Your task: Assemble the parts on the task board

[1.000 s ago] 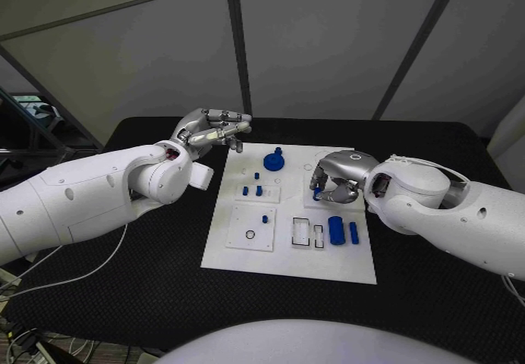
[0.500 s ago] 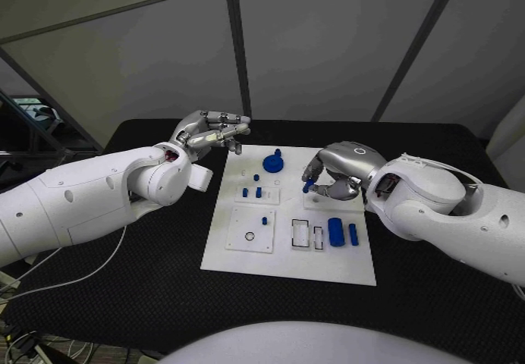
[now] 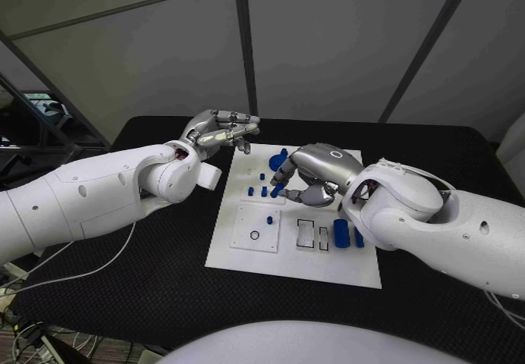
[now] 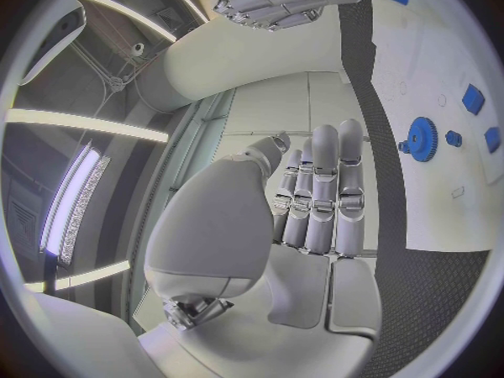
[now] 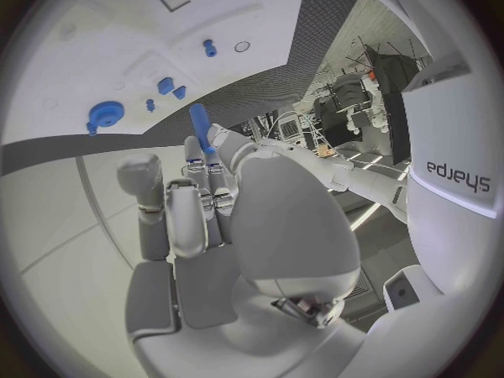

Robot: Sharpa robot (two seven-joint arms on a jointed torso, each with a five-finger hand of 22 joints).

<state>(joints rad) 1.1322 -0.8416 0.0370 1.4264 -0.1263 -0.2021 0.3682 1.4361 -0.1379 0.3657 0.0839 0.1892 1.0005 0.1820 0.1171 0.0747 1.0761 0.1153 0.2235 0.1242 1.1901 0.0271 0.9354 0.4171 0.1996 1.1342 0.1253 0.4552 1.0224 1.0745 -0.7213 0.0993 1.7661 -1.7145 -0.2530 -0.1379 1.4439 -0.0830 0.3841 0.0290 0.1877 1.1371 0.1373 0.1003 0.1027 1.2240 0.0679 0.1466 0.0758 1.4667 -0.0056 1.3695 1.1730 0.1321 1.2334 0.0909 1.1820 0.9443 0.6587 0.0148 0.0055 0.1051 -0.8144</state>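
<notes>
Over the middle of the task board (image 3: 295, 265), your right hand (image 3: 309, 176) hangs with its fingers curled in. It pinches a thin blue peg (image 5: 200, 126) at its fingertips. You can see the peg best from the right wrist, where it sticks out past the fingers toward the board. From the head camera, the peg (image 3: 280, 187) is a small blue bit under the hand, above the board's upper middle.

Your left hand (image 3: 219, 130) is up by the far left corner of the board. Its fingers lie close together and bent over, and it holds nothing. From the left wrist you see the fingers (image 4: 320, 197) side by side, with the black table (image 3: 131, 265) and the white board beyond them.

Just behind your right hand on the board sits a round blue gear (image 3: 278, 161). It also shows from the left wrist (image 4: 421, 136) and the right wrist (image 5: 105, 113). Two small blue blocks (image 3: 257, 192) stand close together near the gear. One little blue peg (image 3: 270, 220) stands in a square white plate on the board's left side, next to a black ring (image 3: 255, 236). On the right side of the board lie a fat blue piece (image 3: 341, 231) and a thin blue bar (image 3: 358, 238), side by side, near two empty frame-shaped slots (image 3: 314, 234).
</notes>
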